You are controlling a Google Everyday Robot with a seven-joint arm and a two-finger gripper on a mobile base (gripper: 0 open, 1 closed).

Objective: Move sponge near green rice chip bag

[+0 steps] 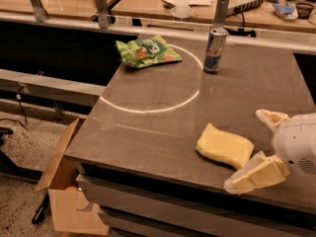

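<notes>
The sponge point(224, 147) lies on the table point(148, 142) just beside the end effector point(245, 149), whose fingers are spread wide.

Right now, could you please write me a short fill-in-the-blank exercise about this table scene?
The gripper, by the sponge at the table's near right, has its fingers ___. The sponge lies ___ to the gripper than the green rice chip bag does. The blue drink can stands ___.
Missing words: open; closer; upright.
</notes>
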